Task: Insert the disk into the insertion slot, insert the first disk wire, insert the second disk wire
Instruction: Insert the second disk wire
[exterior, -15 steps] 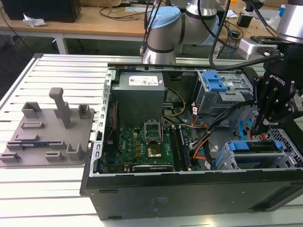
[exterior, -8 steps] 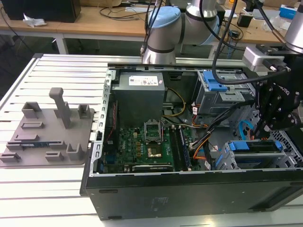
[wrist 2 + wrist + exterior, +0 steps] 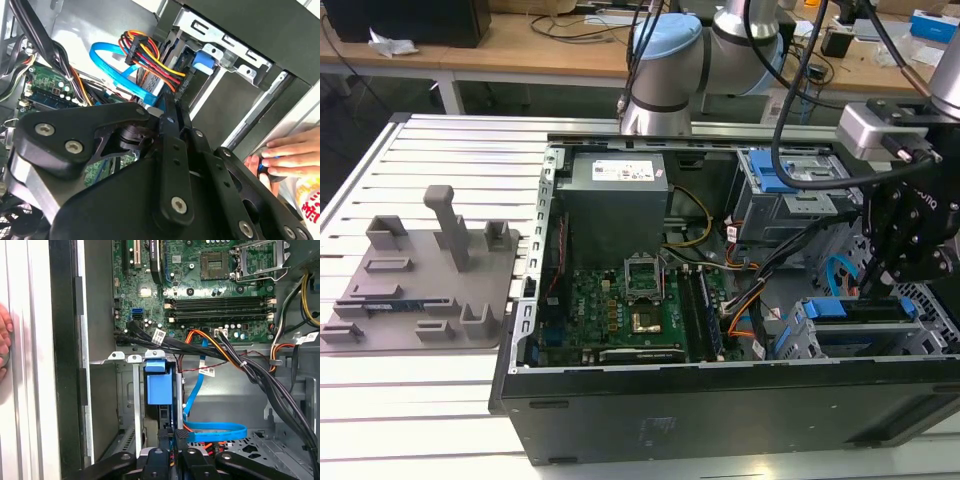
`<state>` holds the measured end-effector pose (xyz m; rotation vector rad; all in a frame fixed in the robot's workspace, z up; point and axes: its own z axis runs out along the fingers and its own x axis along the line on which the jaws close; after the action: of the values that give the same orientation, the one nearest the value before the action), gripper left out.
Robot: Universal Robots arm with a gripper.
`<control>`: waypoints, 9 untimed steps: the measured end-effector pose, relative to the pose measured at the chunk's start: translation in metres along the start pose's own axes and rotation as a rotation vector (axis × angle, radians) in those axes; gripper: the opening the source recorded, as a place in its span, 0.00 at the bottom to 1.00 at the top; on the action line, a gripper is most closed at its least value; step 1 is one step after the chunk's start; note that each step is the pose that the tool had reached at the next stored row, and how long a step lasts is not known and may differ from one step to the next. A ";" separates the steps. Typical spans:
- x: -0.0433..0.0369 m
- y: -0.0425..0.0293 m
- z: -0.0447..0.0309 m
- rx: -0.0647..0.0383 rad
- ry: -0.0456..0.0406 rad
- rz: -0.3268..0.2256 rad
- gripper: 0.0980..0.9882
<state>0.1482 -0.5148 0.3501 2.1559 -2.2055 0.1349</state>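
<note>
Ok, exterior view, its left to its right. Grey fixture plate (image 3: 420, 290) with upright holders lies on the slatted white table (image 3: 380, 400), just beside the open PC case (image 3: 720, 420). Inside the case, a grey power supply (image 3: 615, 200) sits above the green motherboard (image 3: 620, 310). Past that, a bundle of black and orange cables (image 3: 760, 290) runs across the case floor. The larger grey cage with blue latch (image 3: 790, 185) is at the far side of the case.

Gripper (image 3: 872, 290) hangs low in the case at the exterior view's right, tips down beside the insertion slot (image 3: 795, 340). The disk (image 3: 840, 308) sits in that slot, with the blue caddy edge showing along the top of the low grey cage.

In the first wrist view, the gripper (image 3: 172, 437) is right at the end of a looped blue data cable (image 3: 215, 431), with the blue caddy end (image 3: 159, 382) just beyond. In the second wrist view, the gripper (image 3: 167, 107) points at the same blue cable (image 3: 112, 65), next to a red-yellow-black power lead (image 3: 150, 57). It's pinching something, likely the cable end.

A person's hand (image 3: 290, 150) is over the white table beside the case; it also shows in the first wrist view (image 3: 4, 340).
</note>
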 end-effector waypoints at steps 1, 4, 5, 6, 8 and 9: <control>0.0000 0.0000 0.0002 0.000 -0.0005 0.000 0.07; 0.0007 0.0000 0.0007 0.000 -0.0040 0.001 0.07; 0.0011 0.0000 0.0011 0.000 -0.0074 0.001 0.07; 0.0020 0.0000 0.0013 -0.001 -0.0143 0.002 0.07; 0.0038 0.0003 0.0018 -0.001 -0.0356 0.003 0.07; 0.0045 0.0003 0.0020 -0.001 -0.0416 0.003 0.07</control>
<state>0.1479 -0.5195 0.3486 2.1739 -2.2307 0.0896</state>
